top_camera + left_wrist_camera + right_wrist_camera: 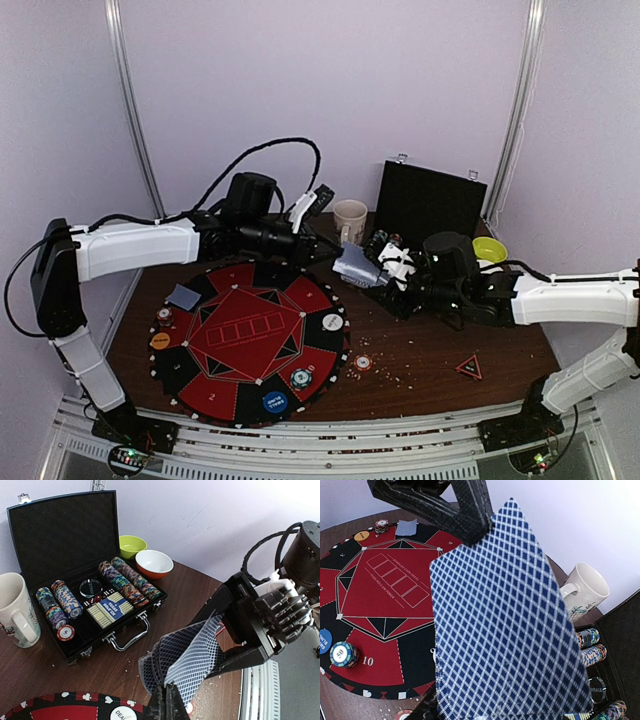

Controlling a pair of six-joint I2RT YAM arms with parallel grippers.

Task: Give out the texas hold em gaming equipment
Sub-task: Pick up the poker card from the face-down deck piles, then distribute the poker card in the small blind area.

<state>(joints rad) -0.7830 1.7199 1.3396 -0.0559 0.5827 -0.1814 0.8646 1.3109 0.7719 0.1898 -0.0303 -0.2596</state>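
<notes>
Task item: fan of cards (157, 662), blue diamond-pattern backs, held in the air just off the far right rim of the round mat (250, 345), on the near side of the mug (350, 220). No faces show in any view, and the number of cards cannot be told. The front card (505, 620) fills most of the right wrist view and hides that arm's own fingers there; its lower edge is cut off by the frame. The right gripper (382, 268) clamps the fan from the right, jaws partly closed on the stack. The left gripper (167, 697) reaches from the left with jaws fully closed, pinching the front card at its edge; the pinch point sits at the frame edge in the left wrist view and is only partly seen. On the mat: a single card (185, 296) face down at the far left, a chip (165, 318) and an orange disc (160, 341) at the left rim, a white disc (332, 322) at the right, a blue disc (275, 402) and a second chip (301, 378) at the near rim. Just right of the mat a third chip (362, 363) lies on the bare table (430, 340). Further right is a small red triangle (468, 367), too small to identify. At the far right stands an open black case (75, 545) holding rows of chips (127, 580) and a card box (107, 609). A green bowl (132, 545) and an orange bowl (154, 562) sit beside it.
</notes>
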